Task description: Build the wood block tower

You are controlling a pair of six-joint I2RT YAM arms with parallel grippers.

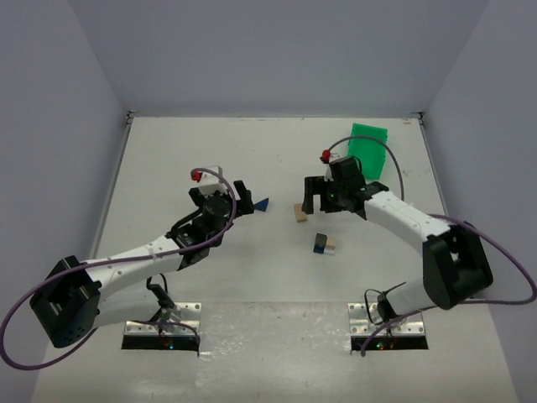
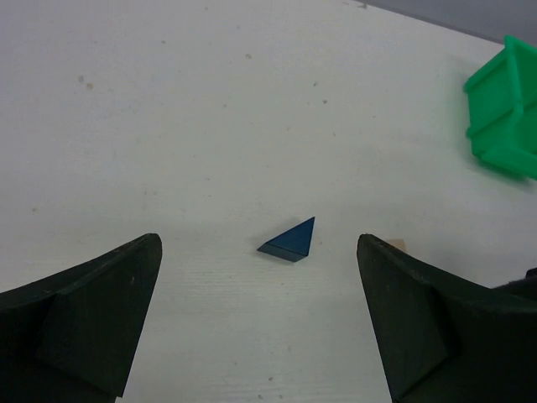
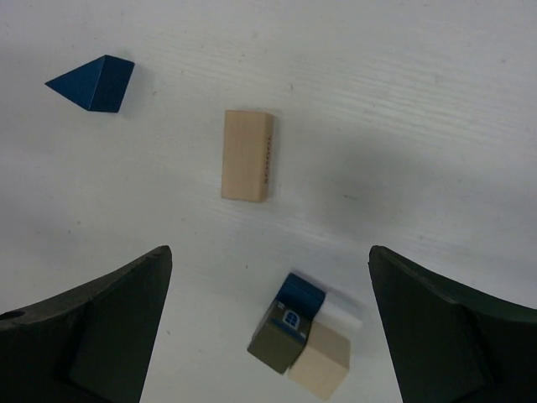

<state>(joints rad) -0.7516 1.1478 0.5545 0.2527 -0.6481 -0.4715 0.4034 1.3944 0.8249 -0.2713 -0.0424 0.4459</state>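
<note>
A low tower, two blocks high, already stands. Its other pieces lie loose on the white counter [image 1: 193,143], in the middle stretch between the two arms.

The blue wedge [image 1: 263,204] lies on its side just ahead of the left fingers [image 2: 92,319], which are spread wide and grasp nothing. In the left wrist view the wedge sits about centred in the gap, apart from both fingers, with bare counter all round it.

A tan block [image 1: 299,213] lies flat to the right of the wedge, near it but not touching. It is close by the right fingers [image 3: 101,327], which are also released and empty.

Nearer the arm bases stands the small tower of blocks [image 1: 325,243], dark blue, white and tan, pressed against one another. It is apart from the tan block. The right wrist view shows the tower low in the gap between the fingers, clear of both, with the tan block beyond it and the wedge off to the upper left.

The green bin [image 1: 367,149] stands toward the far right corner, behind the right arm and well apart from every block. Grey walls close the counter on its far, left and right sides. All the pieces lie well in from those edges, and broad open surface stretches across the far and left parts of the counter.
</note>
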